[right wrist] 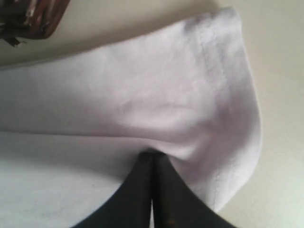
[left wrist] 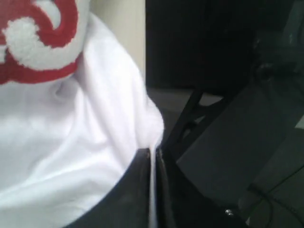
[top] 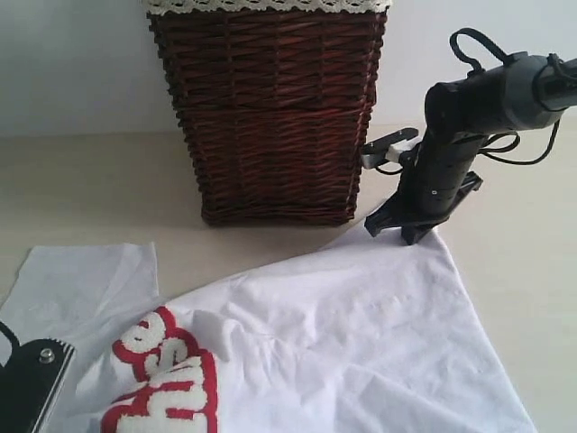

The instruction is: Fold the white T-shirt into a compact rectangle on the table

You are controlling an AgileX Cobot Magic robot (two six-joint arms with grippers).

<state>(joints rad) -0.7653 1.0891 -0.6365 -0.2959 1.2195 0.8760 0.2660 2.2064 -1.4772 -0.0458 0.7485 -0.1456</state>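
Observation:
The white T-shirt (top: 361, 334) lies spread over the beige table (top: 90, 189), its red band with fuzzy white letters (top: 167, 379) near the front left. My right gripper (top: 407, 233) is shut on the shirt's far right corner, just to the right of the basket; the right wrist view shows the hemmed cloth (right wrist: 190, 95) bunched at the closed tips (right wrist: 154, 156). Only the left gripper's body (top: 32, 383) shows at the bottom left of the exterior view. In the left wrist view its jaws (left wrist: 153, 154) are pinched on a thin fold of the shirt (left wrist: 71, 142).
A tall dark brown wicker basket (top: 270, 117) with a lace-trimmed liner (top: 266, 5) stands at the back centre, close to the right arm (top: 487, 99). Bare table lies to the basket's left and at the far right (top: 532, 271).

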